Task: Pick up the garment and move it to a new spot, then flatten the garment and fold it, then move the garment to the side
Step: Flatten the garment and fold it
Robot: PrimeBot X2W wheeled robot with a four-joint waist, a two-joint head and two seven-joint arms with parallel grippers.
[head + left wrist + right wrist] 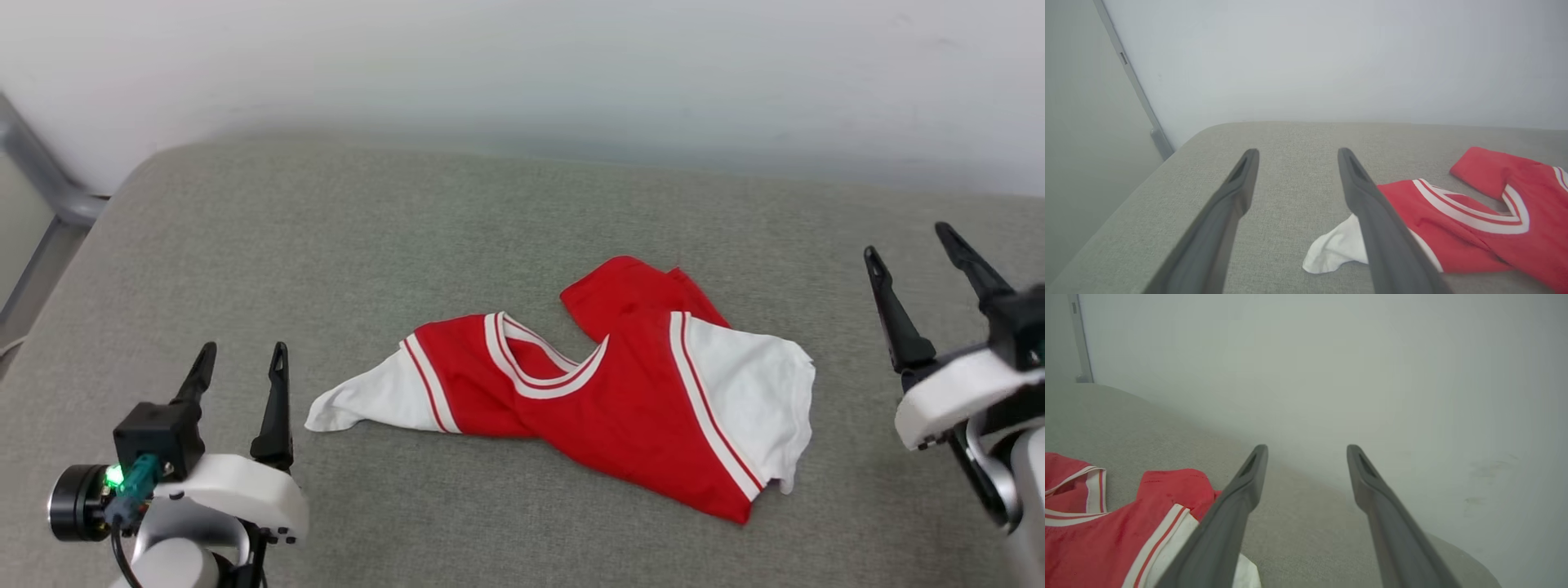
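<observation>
while your left gripper [244, 349] at 8 o'clock and right gripper [908, 241] at 3 o'clock stand apart and empty, pinching doubled layers of the crumpled red, white-sleeved jersey shirt [637, 408] could tangle it.

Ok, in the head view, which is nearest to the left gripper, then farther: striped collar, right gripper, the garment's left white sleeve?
From the left gripper:
1. the left white sleeve, close beside it
2. the striped collar, middle of the garment
3. the right gripper, far right
</observation>
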